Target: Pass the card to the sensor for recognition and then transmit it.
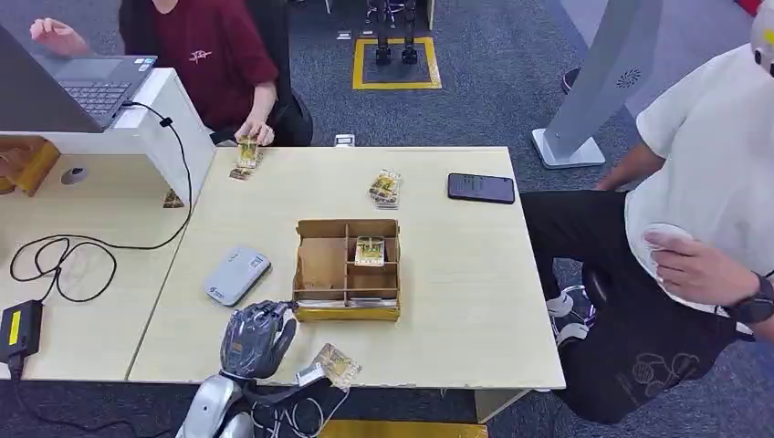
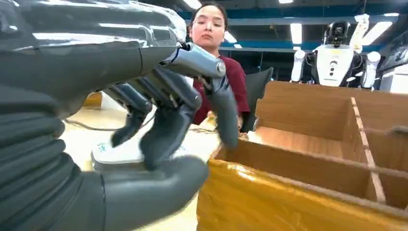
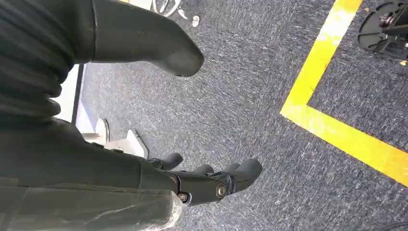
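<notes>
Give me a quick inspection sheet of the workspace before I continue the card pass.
Surface: light wooden table, bare toward the right.
Job's things: grey card sensor left of the cardboard divider box; one card in a box compartment; card stack behind the box; wrapped card at the near edge.
Clutter: black phone.
Hands: left hand empty, fingers apart, at the box's near left corner; right hand hanging over carpet, holding nothing.
Cables: black cable looped on the left desk.
Surroundings: two seated people; laptop.
</notes>
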You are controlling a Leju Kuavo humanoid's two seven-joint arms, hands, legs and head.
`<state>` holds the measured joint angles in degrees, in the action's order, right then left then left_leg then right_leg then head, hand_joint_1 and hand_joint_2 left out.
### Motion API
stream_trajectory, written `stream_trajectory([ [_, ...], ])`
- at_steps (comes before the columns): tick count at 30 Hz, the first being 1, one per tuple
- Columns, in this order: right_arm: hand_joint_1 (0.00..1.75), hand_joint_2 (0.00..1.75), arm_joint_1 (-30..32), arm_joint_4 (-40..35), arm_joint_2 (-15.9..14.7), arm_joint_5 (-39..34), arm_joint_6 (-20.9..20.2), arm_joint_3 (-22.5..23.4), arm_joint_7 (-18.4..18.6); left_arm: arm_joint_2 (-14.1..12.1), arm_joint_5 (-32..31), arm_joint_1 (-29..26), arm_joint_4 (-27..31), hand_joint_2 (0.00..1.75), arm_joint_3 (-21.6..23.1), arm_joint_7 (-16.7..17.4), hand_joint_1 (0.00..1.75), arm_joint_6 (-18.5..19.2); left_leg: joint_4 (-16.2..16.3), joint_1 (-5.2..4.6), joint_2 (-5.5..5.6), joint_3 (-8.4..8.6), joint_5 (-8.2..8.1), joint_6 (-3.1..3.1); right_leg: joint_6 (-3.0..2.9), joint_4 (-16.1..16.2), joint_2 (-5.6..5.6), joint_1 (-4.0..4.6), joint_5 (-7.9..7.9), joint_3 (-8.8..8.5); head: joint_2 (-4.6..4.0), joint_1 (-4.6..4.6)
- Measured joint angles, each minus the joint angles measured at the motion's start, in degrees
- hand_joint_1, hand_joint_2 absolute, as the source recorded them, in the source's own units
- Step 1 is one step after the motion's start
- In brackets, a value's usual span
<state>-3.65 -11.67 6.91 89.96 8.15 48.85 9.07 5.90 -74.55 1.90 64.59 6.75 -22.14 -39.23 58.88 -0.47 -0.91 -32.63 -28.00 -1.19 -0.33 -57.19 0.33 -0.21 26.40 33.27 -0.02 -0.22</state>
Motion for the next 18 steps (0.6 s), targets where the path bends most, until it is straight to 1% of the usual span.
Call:
stream_trajectory([
  [2,0.0,1.75,0.0,0.0,0.0,-0.1,0.1,0.0,0.0,0.4,4.8,0.0,0.0,1.75,0.0,-2.4,0.0,0.0,0.0,0.0,0.0,0.0,0.0,0.0,0.0,0.0,0.0,0.0,0.0,0.0,0.0,0.0],
  [4,0.0,1.75,0.0,0.0,0.0,-0.2,0.1,0.0,0.0,0.5,7.4,-0.3,0.3,1.75,0.7,-2.7,0.0,0.0,0.0,0.0,0.0,0.0,0.0,0.0,0.0,0.0,0.0,0.0,0.0,0.0,0.0,0.0],
  [8,0.0,1.75,0.0,0.0,0.0,-0.4,0.0,0.0,-0.2,-0.3,9.5,-1.4,2.9,1.75,4.6,0.0,0.0,0.0,0.0,0.0,0.01,0.0,0.0,0.0,0.01,0.0,0.0,0.0,0.0,0.0,0.0,0.02],
  [13,0.0,1.75,0.1,0.0,0.0,-0.5,0.1,0.0,-0.3,-2.1,10.8,-2.8,5.7,1.75,10.4,1.0,0.0,0.2,0.0,0.0,0.0,0.0,0.0,0.0,0.01,0.0,0.0,0.0,0.0,0.0,0.0,0.0],
  [18,0.0,1.75,0.1,0.0,0.0,-0.5,0.1,0.0,-0.3,-3.7,10.8,-3.4,7.5,1.75,14.4,1.6,0.0,0.1,0.0,0.0,0.0,0.01,0.0,0.0,0.01,0.0,0.0,0.0,0.0,0.0,0.0,0.0],
])
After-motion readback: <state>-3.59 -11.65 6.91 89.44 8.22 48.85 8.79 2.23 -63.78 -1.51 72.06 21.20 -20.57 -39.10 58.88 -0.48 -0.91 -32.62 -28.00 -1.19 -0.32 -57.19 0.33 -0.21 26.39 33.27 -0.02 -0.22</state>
